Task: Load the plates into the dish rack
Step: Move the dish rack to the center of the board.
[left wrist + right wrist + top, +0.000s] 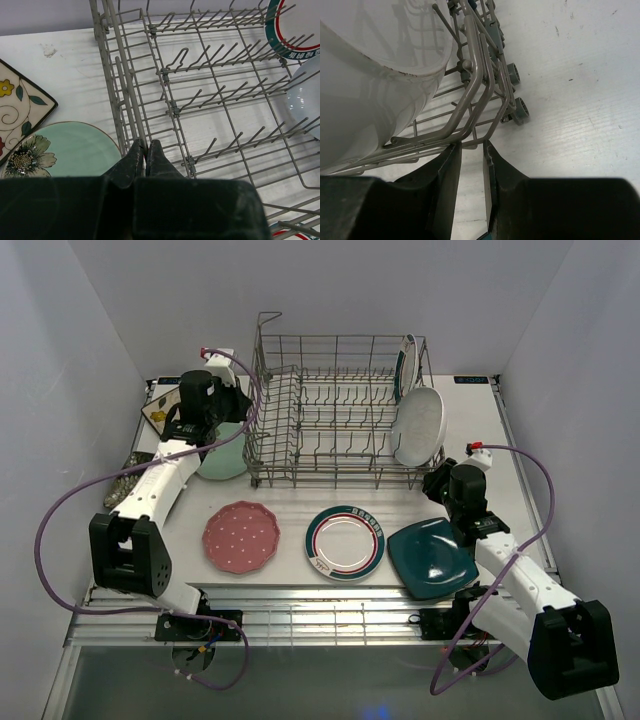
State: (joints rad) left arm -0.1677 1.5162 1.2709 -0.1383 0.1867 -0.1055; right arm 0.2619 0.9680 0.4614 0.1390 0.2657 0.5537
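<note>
Grey wire forms the dish rack, and only two plates are loaded so far, at its right end: the white oval plate and a rimmed round plate. Six are left on the desk. The pink dotted plate, second rimmed plate and dark teal square plate are laid in front; the mint plate, cream floral plate and dark floral plate are at the left. The left claw is pressed together on the rack's side wire. The right claw is held partly spread at a corner wire, perhaps gripping it.

White arms, purple cables, black left hand and right hand
</note>
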